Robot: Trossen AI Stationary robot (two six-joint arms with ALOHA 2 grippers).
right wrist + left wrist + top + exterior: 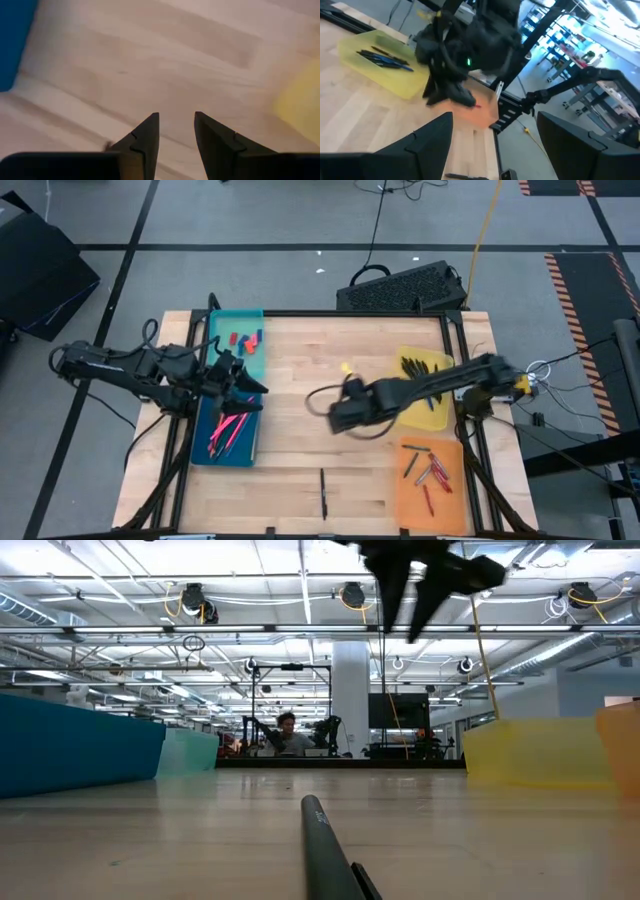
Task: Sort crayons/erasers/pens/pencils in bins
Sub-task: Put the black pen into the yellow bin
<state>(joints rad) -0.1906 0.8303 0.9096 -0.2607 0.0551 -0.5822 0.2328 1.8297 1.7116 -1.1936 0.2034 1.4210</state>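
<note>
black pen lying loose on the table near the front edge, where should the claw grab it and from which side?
Grip the black pen mid-shaft, coming straight down, fingers closing across its width. It lies flat and alone on the bare table, so there's room either side. The open right claw looks nearest.

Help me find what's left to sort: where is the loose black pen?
In the high view, the black pen lies on bare wood near the table's front edge, between the dark blue bin and the orange bin.
</note>
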